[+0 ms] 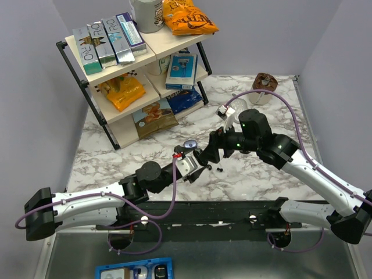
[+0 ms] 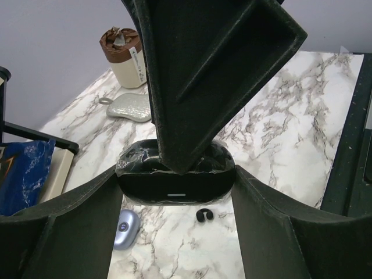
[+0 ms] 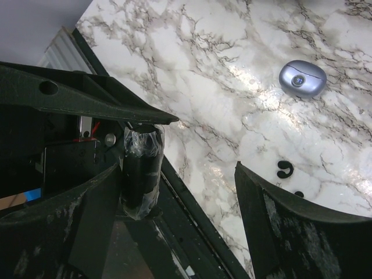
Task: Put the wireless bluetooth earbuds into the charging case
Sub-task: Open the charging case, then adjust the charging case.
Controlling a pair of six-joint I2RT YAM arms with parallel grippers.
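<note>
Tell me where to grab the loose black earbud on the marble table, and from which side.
Pinch the earbud across its curved hook, coming straight down from above. It lies flat on the table, a small open C shape, and is likely too low for a sideways approach.

Clutter on a marble table (image 1: 110, 165)
Snack shelf (image 1: 148, 58) upper left, lidded cup (image 1: 264, 84) upper right, small blue oval gadget (image 1: 189, 143) mid-frame.

Glossy black rounded charging case (image 2: 142, 174) with a pale bar on its front, gripped level above the surface between the fingers of the left gripper (image 2: 176, 189). Two small black hook-shaped earbuds (image 3: 284, 170) lie close together on the marble tabletop (image 3: 232, 58) nearby.
</note>
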